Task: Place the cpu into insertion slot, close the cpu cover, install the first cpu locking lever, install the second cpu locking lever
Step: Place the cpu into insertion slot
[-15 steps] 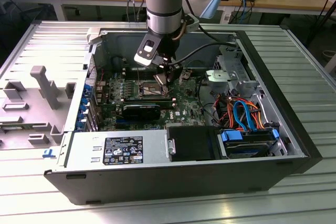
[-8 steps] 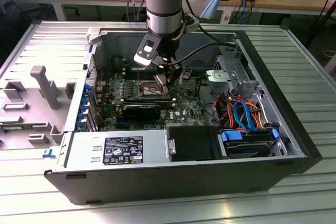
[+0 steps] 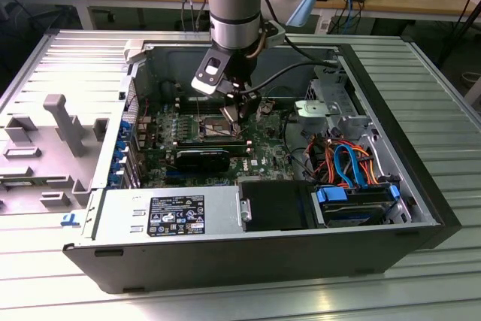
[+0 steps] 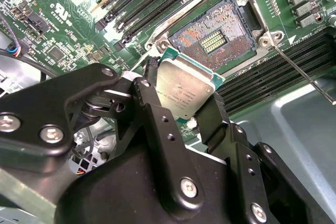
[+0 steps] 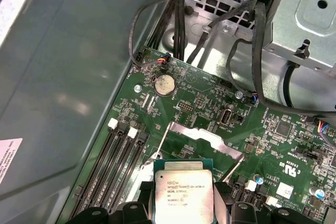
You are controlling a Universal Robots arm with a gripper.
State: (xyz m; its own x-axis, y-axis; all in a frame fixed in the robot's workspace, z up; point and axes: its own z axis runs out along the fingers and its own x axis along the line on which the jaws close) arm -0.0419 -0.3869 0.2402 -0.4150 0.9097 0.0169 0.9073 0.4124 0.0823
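From where I stood, on the exterior view's left a grey plastic tray lay beside the open computer case. The gripper hung inside the case at about twelve o'clock from its middle, and the bundle of coloured cables sat off at three o'clock. In the second wrist view the two black fingers were closed to the chip's width, pinching the cpu by opposite edges. It was held in the air just short of the insertion slot, whose pin field lay bare. The cpu cover stood swung back beyond the socket, and a thin locking lever stuck out beside it. My worry was a skewed landing. If the chip came down turned or off to one side, it could bend those fine pins, and a light pinch on such thin edges might let it slip. A corner could also catch on the raised cover. The chip's dull metal top faced the cameras, with its green underside towards the board. It looked nearly square, and its slightly longer side seemed to run along the fingers, towards the socket.
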